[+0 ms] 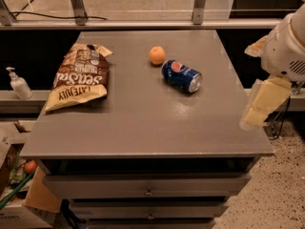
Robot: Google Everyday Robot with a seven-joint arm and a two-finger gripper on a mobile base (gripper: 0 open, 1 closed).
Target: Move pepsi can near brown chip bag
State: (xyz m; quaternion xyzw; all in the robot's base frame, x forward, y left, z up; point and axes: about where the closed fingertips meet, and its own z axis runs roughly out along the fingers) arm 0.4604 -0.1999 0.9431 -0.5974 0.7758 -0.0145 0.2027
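The pepsi can lies on its side on the grey table, right of the middle toward the back, its silver end pointing to the front right. The brown chip bag lies flat near the table's left edge, yellow band toward the front. My gripper, cream-coloured under the white arm, hangs just off the table's right edge, well to the right of the can and a little nearer the front. It holds nothing that I can see.
A small orange fruit sits just behind and left of the can, close to it. A soap dispenser stands on a ledge left of the table. Boxes sit on the floor at the lower left. Drawers run below the tabletop.
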